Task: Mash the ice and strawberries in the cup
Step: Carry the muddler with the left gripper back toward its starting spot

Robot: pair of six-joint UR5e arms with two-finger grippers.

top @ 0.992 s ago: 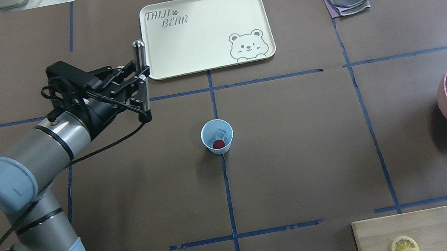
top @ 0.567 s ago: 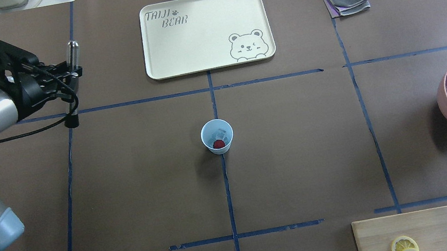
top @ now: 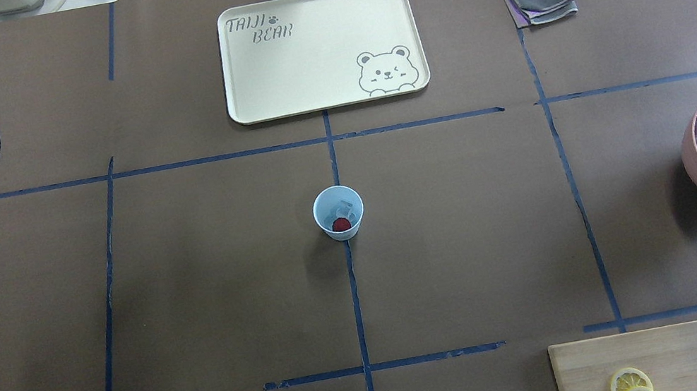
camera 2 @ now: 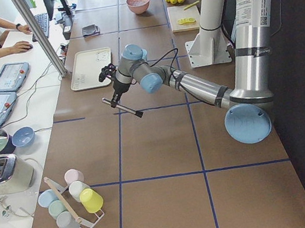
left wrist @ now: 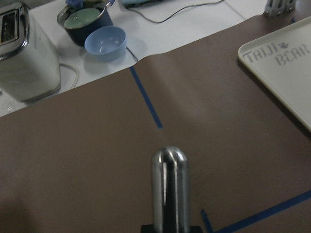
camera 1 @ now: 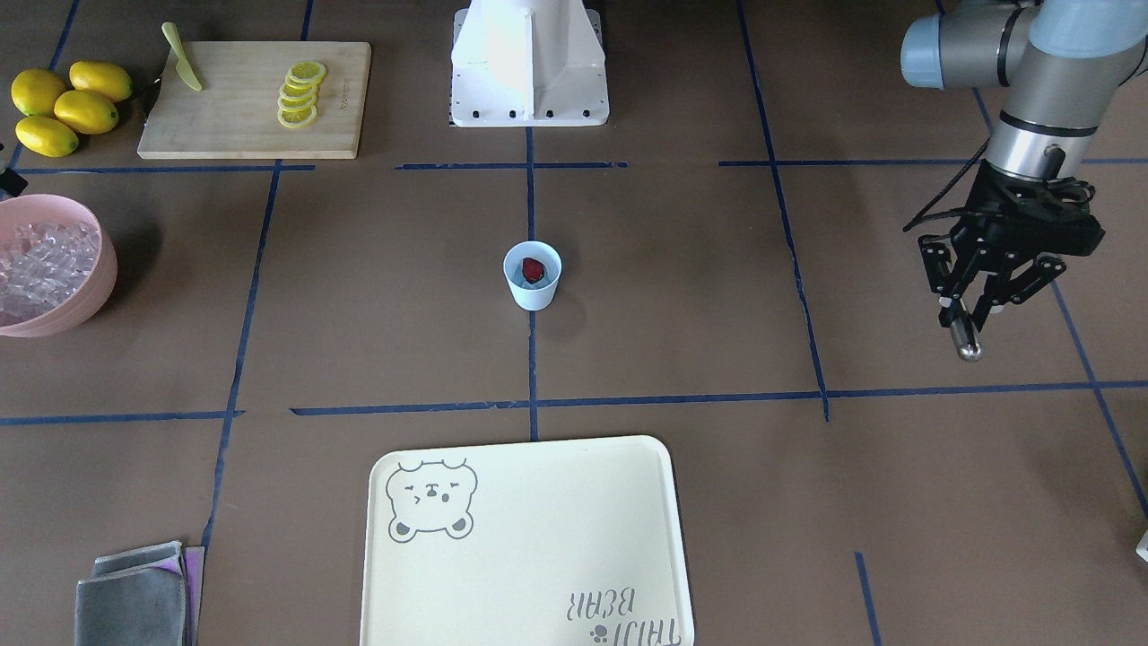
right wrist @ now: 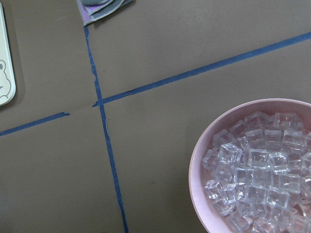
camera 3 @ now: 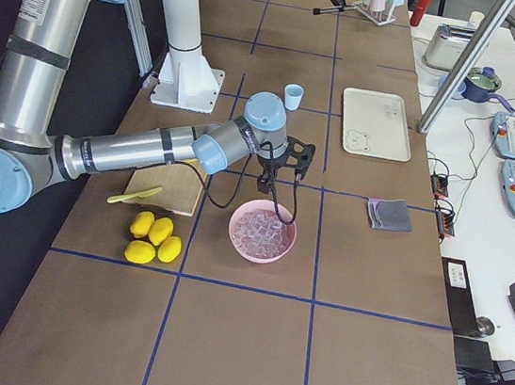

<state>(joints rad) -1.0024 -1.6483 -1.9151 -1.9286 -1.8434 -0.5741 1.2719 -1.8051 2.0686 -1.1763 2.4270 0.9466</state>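
Metal rod (left wrist: 170,187) above a brown table cover (left wrist: 73,160)

The rod rises from the bottom edge with its rounded, shiny tip upward and a dark piece across its foot. Blue tape lines (left wrist: 146,97) cross the cover. At the right is the corner of a cream tray (left wrist: 286,68) lettered TAIJI BEAR. On the white surface beyond stand a toaster (left wrist: 22,58), a dark pot (left wrist: 85,22) and, just beside the pot, a light-blue bowl (left wrist: 105,42).
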